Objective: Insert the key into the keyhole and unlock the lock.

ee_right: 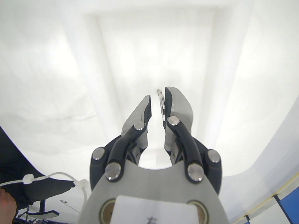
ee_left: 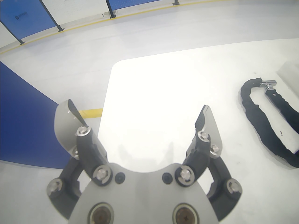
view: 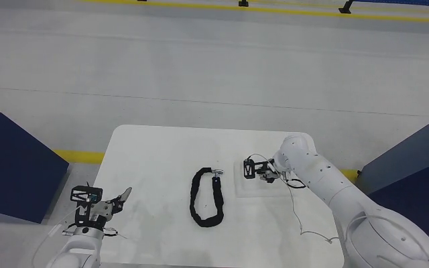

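Observation:
A black fabric-sleeved chain lock (view: 206, 195) lies in a loop at the middle of the white table (view: 161, 154), its metal lock head (ee_left: 268, 83) at the far end of the loop. My right gripper (ee_right: 157, 97) hangs low inside a white tray (ee_right: 210, 47), to the right of the chain. A small metal key (ee_right: 160, 103) stands on edge against one pad. The other pad (ee_right: 148, 111) is a narrow gap away from it, so the jaws are slightly open around the key. My left gripper (ee_left: 137, 106) is wide open and empty near the table's front left corner (view: 107, 201).
The tray (view: 244, 187) sits just right of the chain. A thin white cable (view: 305, 224) trails across the table by the right arm. Blue panels (view: 27, 167) flank the table on both sides. Bare tabletop lies between the left gripper and the chain.

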Controlling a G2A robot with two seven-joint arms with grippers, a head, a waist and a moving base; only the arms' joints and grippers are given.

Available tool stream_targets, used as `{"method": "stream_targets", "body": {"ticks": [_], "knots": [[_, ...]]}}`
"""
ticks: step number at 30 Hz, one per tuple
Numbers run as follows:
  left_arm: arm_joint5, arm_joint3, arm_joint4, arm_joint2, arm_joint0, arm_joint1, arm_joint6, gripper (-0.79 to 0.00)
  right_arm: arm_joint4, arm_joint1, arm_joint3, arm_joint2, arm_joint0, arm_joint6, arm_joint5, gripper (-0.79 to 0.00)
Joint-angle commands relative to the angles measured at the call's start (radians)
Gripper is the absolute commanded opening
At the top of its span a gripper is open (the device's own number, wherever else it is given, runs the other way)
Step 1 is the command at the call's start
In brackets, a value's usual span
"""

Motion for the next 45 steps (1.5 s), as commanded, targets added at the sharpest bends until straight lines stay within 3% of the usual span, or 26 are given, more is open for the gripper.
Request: {"method": "stream_targets", "body": {"ticks": [1, 4, 20, 36, 45], "knots": [[0.000, 0.000, 0.000, 0.000, 0.000, 0.000, 0.000, 0.000, 0.002, 0.007, -0.014, 0.009, -0.006, 0.010, 0.000, -0.714], [0.000, 0.000, 0.000, 0.000, 0.000, 0.000, 0.000, 0.000, 0.006, 0.016, -0.036, 0.022, -0.016, 0.023, 0.001, -0.785], [0.000, 0.000, 0.000, 0.000, 0.000, 0.000, 0.000, 0.000, -0.008, 0.091, -0.206, 0.124, -0.076, 0.062, 0.058, -0.785], [0.000, 0.000, 0.000, 0.000, 0.000, 0.000, 0.000, 0.000, -0.194, 0.235, -0.502, 0.307, -0.325, -0.107, 0.306, -0.785], [0.000, 0.000, 0.000, 0.000, 0.000, 0.000, 0.000, 0.000, -0.203, 0.300, -0.649, 0.443, -0.448, -0.096, 0.297, -0.785]]}}
